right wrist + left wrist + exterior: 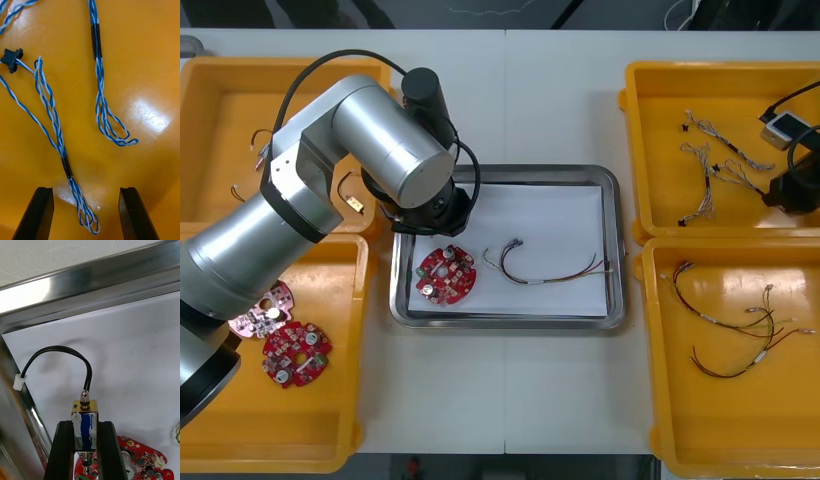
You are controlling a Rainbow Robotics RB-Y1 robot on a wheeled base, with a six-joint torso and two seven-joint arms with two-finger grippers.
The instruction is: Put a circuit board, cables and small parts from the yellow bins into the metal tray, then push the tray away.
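White tray (127, 348); part (85, 423) lengthwise, left jaws

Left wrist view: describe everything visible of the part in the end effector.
The small metal part is a brass-coloured block with a blue band and a silver pin at its free end. A black cable loops from it to a white connector. The left end effector is shut on it, over the metal tray's white inside, by the red circuit board.

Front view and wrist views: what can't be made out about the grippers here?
Front view: left gripper and its blue-taped small metal part hidden under the silver left arm.
Front view: right gripper, over a yellow bin, partly cut off by the edge.
Left wrist view: part's lower end hidden between the black fingers.
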